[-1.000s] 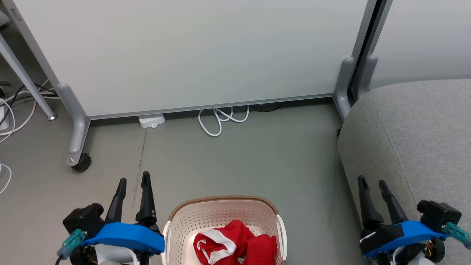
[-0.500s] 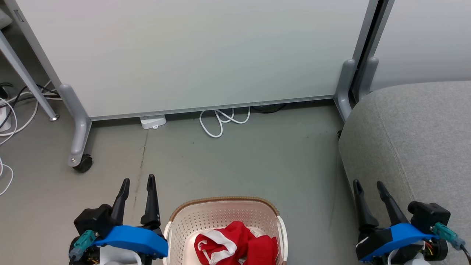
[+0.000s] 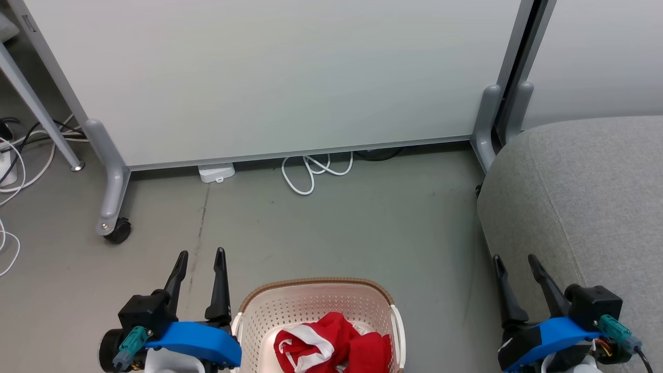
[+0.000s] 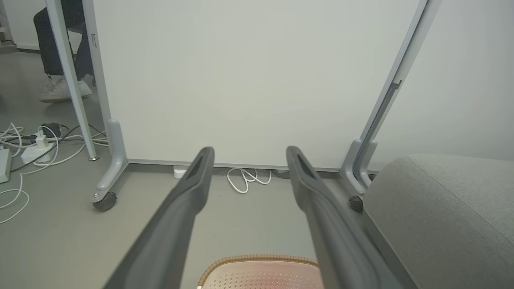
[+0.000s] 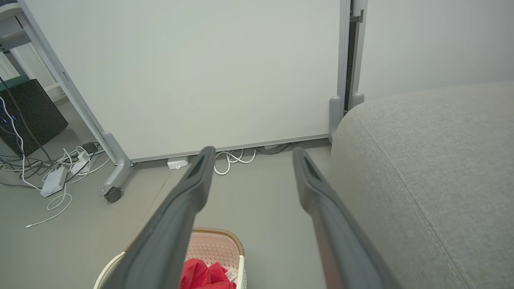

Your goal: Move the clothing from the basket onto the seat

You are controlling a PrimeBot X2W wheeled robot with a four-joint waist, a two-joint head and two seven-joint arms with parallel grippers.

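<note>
We hold left gripper point(image 3: 201, 252) and right gripper point(image 3: 514, 257) wide, empty, flanking the basket point(image 3: 316, 283); clothing point(image 3: 331, 349) seemingly all inside it; the seat point(image 3: 585, 197) right of it awaits everything.

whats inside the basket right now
Red clothing with white stripe trim lies bunched in the basket; its far perforated wall is bare. The bottom under the clothing is covered, and the basket's near end runs out of frame.
</note>
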